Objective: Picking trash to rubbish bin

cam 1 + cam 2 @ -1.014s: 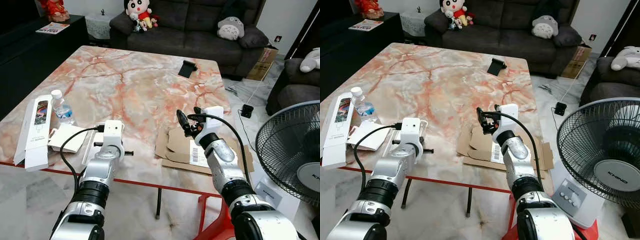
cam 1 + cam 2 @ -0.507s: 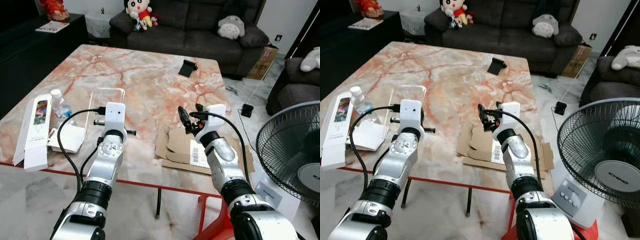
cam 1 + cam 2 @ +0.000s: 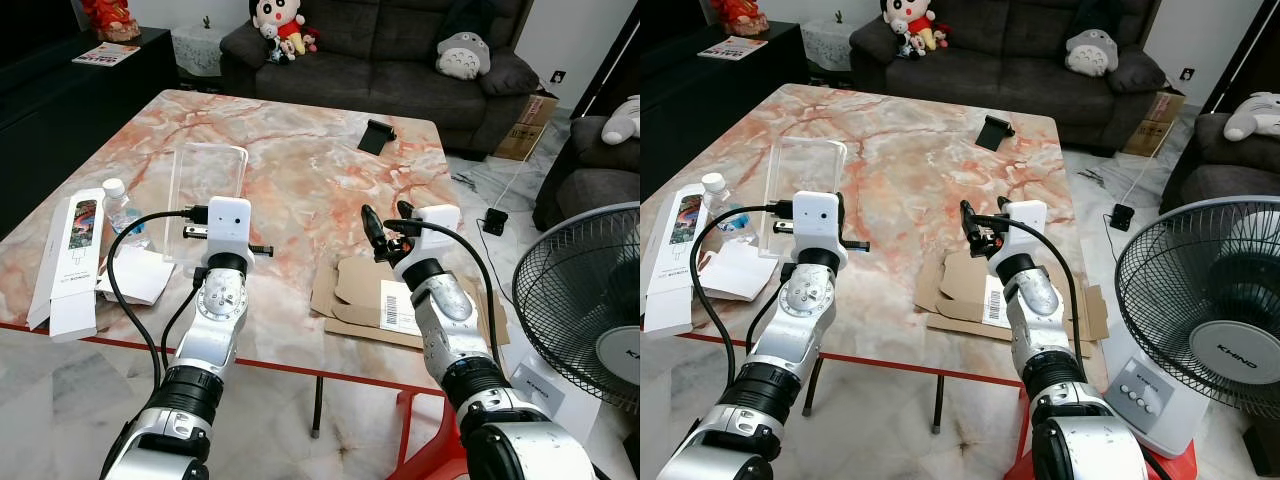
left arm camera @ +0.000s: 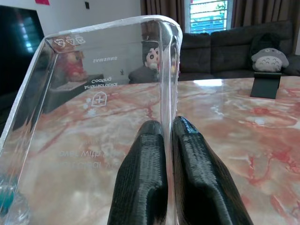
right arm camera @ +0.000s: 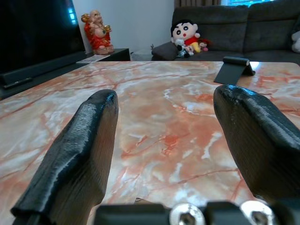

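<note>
My left gripper (image 4: 168, 127) is shut on one wall of a clear plastic packaging tray (image 3: 205, 180), which it holds upright above the table's left side. Mirrored print shows through the tray (image 4: 93, 108). My right gripper (image 3: 385, 216) hovers open over the near right of the marble table (image 3: 290, 150), with nothing between its fingers (image 5: 75, 159). Just below and in front of it lies a flattened cardboard box (image 3: 370, 300) with a white label.
On the near left edge lie a long white box (image 3: 72, 255), a small water bottle (image 3: 120, 212) and a white paper packet (image 3: 135, 282). A black phone stand (image 3: 376, 136) sits at the far right. A fan (image 3: 585, 300) stands right of the table, a sofa (image 3: 400, 50) behind.
My left arm has lifted the clear tray from low at the table's edge up and forward over the table. The right gripper has barely moved and stays open.
</note>
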You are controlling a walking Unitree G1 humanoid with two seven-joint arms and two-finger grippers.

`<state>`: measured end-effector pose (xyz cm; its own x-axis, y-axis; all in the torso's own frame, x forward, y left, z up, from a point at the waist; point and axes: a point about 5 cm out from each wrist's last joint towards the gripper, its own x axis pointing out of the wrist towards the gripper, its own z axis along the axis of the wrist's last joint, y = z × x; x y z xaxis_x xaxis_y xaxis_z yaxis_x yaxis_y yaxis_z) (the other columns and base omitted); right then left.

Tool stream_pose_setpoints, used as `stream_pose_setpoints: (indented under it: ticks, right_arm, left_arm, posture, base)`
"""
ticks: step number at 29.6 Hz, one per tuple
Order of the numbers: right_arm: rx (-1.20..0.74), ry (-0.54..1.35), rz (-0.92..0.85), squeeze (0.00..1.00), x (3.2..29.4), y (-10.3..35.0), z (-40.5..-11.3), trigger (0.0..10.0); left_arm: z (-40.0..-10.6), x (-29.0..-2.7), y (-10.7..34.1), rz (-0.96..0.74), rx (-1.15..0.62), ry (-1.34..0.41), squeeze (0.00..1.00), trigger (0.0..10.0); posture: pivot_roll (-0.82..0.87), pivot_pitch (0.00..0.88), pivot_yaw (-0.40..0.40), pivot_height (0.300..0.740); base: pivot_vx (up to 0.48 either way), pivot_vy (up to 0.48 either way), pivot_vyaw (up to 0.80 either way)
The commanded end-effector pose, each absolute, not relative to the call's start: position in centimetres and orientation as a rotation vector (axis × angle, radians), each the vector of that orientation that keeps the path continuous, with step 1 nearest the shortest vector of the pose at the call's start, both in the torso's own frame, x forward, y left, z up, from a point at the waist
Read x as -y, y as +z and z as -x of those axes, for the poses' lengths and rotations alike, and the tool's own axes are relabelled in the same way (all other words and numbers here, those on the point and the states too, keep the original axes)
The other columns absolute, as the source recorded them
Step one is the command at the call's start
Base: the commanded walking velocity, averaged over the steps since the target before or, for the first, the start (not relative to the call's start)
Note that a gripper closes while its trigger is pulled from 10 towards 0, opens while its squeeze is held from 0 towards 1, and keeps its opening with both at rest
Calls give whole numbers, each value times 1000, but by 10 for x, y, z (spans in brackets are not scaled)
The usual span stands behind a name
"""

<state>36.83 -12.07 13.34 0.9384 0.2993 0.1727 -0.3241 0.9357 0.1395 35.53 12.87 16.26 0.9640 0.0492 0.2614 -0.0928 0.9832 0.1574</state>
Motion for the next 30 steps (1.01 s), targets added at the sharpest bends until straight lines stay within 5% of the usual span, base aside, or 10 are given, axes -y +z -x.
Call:
stream_pose_setpoints:
  ticks: [1, 15, 30]
  right_arm:
    - [192, 302, -169, 0, 124, 144, -372, 10000]
    - [191, 281, -163, 0, 129, 142, -371, 10000]
    - [182, 267, -161, 0, 132, 139, -370, 10000]
  left_arm:
    - [-356, -125, 165, -189, 284, 65, 0, 10000]
    - [-355, -124, 167, -191, 320, 62, 0, 10000]
    - [-354, -125, 166, -193, 320, 63, 0, 10000]
  posture:
    - [-91, 0, -94, 740]
    - [-90, 0, -90, 740]
    - [-92, 0, -92, 740]
  base:
    - [0, 0, 0]
    - [0, 0, 0]
    - [-284, 0, 0]
